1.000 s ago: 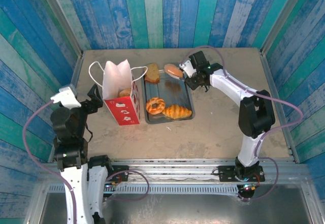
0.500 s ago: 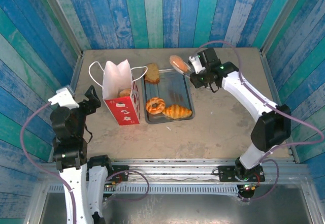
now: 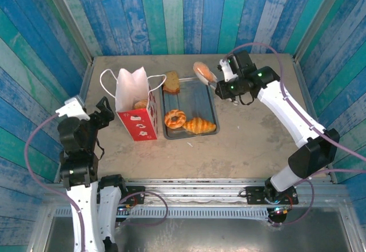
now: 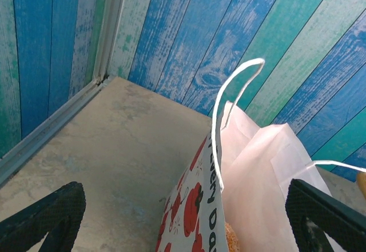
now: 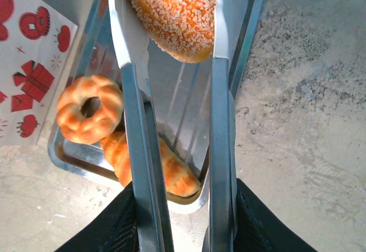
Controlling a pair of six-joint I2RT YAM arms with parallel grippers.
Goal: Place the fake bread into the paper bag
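Paper bag (image 4: 257,166) reads "very Da"; left jaws spread wide, right jaws clamp the seeded bun (image 5: 171,12).

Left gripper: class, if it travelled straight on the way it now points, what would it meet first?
Most likely the paper bag. In the left wrist view its red printed side sits just ahead, between the fingers of the open left gripper. How far ahead it stands is unclear.

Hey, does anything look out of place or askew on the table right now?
Only the brown slice: it seems to straddle the tray's far-left rim, half off it. The paper bag stands upright, and the right claw grips a speckled bun.
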